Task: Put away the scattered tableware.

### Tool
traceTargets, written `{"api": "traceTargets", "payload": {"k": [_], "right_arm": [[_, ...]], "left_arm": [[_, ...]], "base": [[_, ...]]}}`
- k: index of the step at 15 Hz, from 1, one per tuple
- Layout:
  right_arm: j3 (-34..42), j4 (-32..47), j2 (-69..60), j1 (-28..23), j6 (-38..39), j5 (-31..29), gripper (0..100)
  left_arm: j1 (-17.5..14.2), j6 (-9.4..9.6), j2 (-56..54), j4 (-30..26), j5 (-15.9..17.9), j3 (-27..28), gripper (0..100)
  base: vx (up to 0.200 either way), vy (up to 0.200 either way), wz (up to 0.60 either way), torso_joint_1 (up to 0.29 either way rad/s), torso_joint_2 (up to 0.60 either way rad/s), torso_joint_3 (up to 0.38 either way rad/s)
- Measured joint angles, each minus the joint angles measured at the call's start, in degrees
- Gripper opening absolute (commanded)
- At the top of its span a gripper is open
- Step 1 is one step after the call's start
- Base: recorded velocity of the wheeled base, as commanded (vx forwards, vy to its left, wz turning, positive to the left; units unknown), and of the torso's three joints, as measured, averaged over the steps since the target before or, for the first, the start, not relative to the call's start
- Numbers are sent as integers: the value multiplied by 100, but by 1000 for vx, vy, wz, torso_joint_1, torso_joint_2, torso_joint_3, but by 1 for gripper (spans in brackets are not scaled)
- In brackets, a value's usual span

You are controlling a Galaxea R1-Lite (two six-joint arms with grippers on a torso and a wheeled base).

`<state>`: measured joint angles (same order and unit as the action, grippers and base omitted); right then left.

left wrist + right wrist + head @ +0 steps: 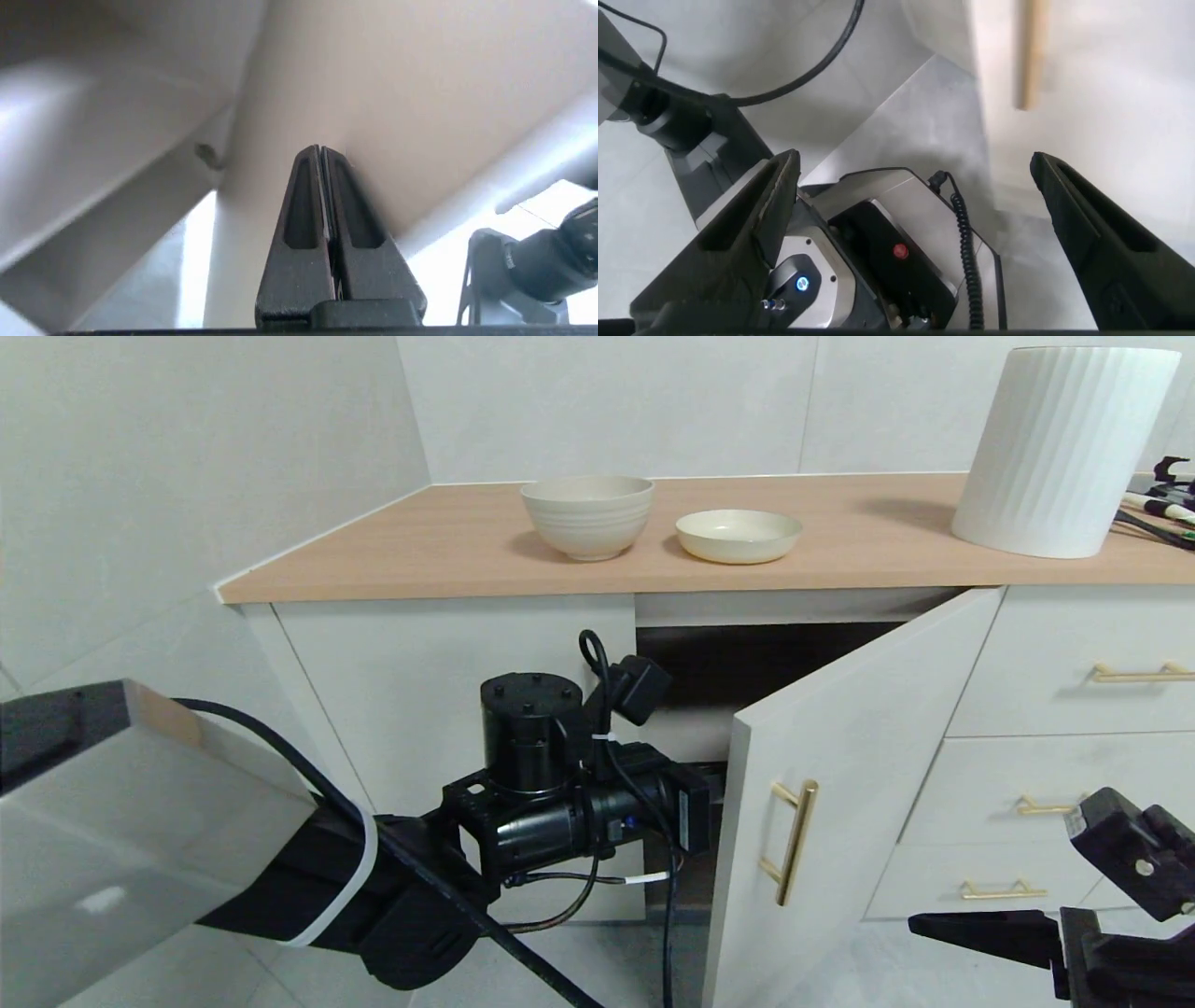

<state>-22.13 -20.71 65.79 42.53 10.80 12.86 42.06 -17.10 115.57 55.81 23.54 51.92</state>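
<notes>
A deep ribbed cream bowl (pixel 586 515) and a shallow cream dish (pixel 738 535) stand side by side on the wooden counter (pixel 392 555). Below them a cabinet door (pixel 840 775) with a gold handle (pixel 792 840) hangs open. My left arm's wrist (pixel 569 793) sits low at the opening. In the left wrist view, my left gripper (pixel 320 151) is shut with nothing in it, close to a pale panel. Low by the door, over the floor, my right gripper (pixel 915 161) is open and holds nothing; one finger (pixel 980 926) shows at the head view's lower right.
A tall white ribbed container (pixel 1064 448) stands at the counter's right end, with pens (pixel 1162 509) beside it. Drawers with gold handles (pixel 1134 672) lie right of the open door. A wall closes off the counter's left side.
</notes>
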Motion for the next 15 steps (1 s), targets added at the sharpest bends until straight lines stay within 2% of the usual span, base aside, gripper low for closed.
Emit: {"api": "traceTargets", "payload": {"k": [6, 9, 13, 15], "right_arm": [[7, -2, -28, 7, -5, 0, 100], [9, 0, -41, 5, -5, -4, 100], [9, 0, -66, 7, -10, -2, 100], [9, 0, -94, 18, -10, -6, 100]], "left_arm": [[2, 2, 229, -260, -171, 382, 0], [28, 0, 262, -539, -217, 590, 0], [80, 2, 354, -707, -241, 933, 0], [63, 0, 456, -725, -360, 1075, 0]], "base": [[0, 0, 0, 0, 0, 0], [-200, 0, 0, 2, 1, 1], [0, 0, 0, 0, 0, 0], [0, 0, 0, 0, 0, 0]]}}
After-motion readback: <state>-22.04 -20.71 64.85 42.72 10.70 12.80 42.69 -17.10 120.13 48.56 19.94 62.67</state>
